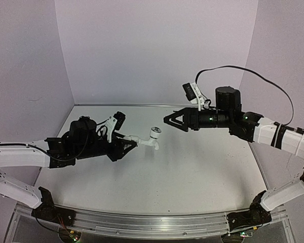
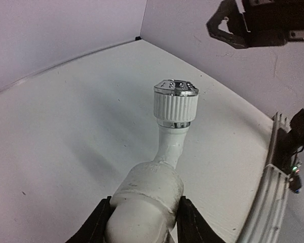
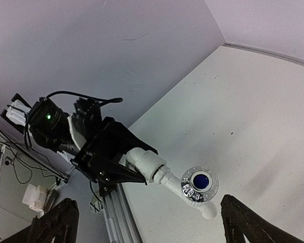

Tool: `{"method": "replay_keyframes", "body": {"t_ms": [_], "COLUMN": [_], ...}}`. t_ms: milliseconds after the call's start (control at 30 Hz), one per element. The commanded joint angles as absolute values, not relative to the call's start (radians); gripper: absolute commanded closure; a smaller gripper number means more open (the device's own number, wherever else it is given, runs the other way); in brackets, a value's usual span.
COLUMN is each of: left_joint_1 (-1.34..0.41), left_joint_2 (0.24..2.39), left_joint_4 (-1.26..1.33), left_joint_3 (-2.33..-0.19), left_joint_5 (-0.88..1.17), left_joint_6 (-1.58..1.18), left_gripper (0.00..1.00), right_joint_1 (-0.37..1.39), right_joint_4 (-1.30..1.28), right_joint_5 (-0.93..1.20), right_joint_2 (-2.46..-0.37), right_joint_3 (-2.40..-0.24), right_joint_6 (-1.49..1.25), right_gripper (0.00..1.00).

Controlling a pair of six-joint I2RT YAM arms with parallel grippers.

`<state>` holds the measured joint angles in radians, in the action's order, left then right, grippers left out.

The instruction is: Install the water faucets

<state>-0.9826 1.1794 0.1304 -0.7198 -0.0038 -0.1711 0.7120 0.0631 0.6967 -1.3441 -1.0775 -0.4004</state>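
Note:
The white tap (image 1: 153, 135) with its round blue-centred knob (image 3: 199, 183) is joined to the white elbow pipe fitting (image 1: 135, 138). Together these water faucets hang above the table. My left gripper (image 1: 126, 147) is shut on the elbow fitting (image 2: 147, 195), a black finger on each side, and the tap's ribbed knob (image 2: 176, 104) points away from it. My right gripper (image 1: 168, 120) is open and stands apart from the tap, to its right and facing it. In the right wrist view its fingertips (image 3: 58, 223) flank the frame, with the tap between and beyond them.
The white table (image 1: 192, 167) is walled at the back and on both sides. An aluminium rail (image 1: 152, 223) runs along its near edge. A black cable (image 1: 253, 76) loops above the right arm.

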Motion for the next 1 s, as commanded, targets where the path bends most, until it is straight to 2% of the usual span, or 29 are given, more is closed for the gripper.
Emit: {"method": "replay_keyframes", "body": {"t_ms": [0,100,233,467,700,967], "left_joint_1": [-0.936,-0.936,-0.936,-0.935,-0.935,-0.935], "left_joint_2": [1.157,1.100,1.046,1.124,1.152,1.164], "left_joint_4": [0.140,0.170,0.233,0.299,0.329,0.339], "left_joint_3": [-0.751,-0.720,-0.681,-0.721,-0.728,-0.772], "left_joint_5": [0.234,0.225,0.186,0.303,0.331,0.329], "left_joint_6": [-0.537,-0.561,-0.592,-0.611,-0.603,-0.494], "left_gripper": [1.00,1.00,1.00,1.00,1.00,1.00], "right_joint_1": [0.712,0.713,0.723,0.756,0.784,0.804], "right_joint_4": [0.058,0.109,0.166,0.340,0.474,0.563], "right_joint_5": [0.725,0.676,0.757,0.782,0.871,0.858], "right_joint_2": [-1.363,-1.376,-1.417,-1.446,-1.499,-1.539], "right_joint_3": [-1.083,-1.047,-1.026,-0.965,-0.959,-0.945], "right_joint_6": [-0.258,-0.309,-0.381,-0.444,-0.576,-0.741], "right_gripper": [0.02,0.02,0.02,0.03,0.17,0.23]}}
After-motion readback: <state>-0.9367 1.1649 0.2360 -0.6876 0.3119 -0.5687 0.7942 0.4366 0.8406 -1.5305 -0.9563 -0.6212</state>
